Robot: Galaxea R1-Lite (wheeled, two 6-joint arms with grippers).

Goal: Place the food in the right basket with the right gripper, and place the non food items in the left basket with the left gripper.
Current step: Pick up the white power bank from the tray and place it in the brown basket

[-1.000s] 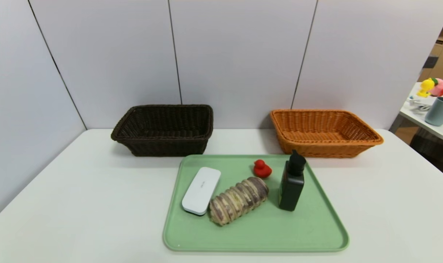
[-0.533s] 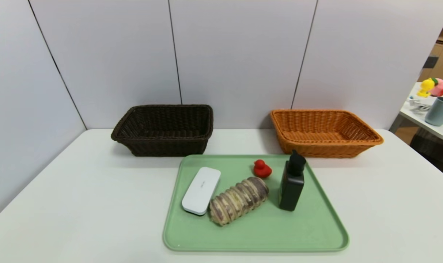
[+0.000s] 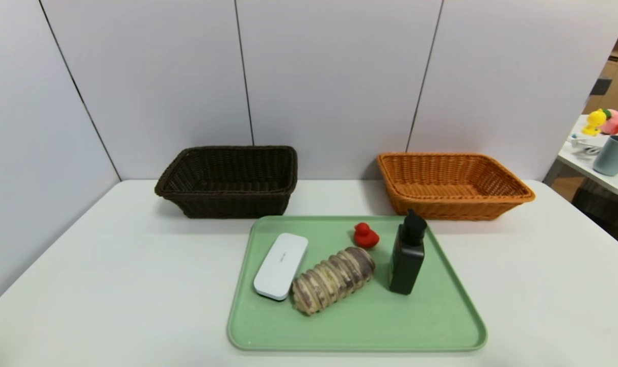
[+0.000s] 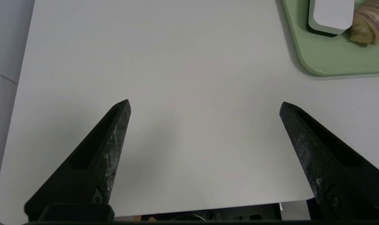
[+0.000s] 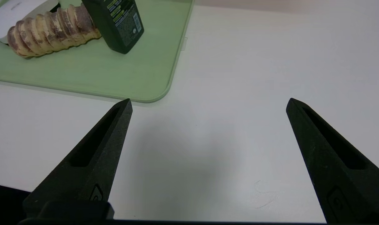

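Wide-open black left and right grippers [image 4: 205,106] [image 5: 209,104] hover empty over a white tabletop [image 3: 135,275] beside a green rectangular tray [image 3: 380,331] bearing a white rounded case [image 3: 281,266], ridged brown-and-cream food roll [image 3: 333,280], red toy duck [image 3: 365,236] and black upright bottle [image 3: 407,257], below dark-brown left [image 3: 232,204] and orange right wicker baskets [image 3: 452,209].

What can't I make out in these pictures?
- Black bottle: its label is turned away in the head view and too small to read in the right wrist view.
- White case: contents hidden by its closed shell in every view.
- Ridged brown roll: cut off by the left wrist view's edge.
- Grey cup: inside hidden by its wall, head view.
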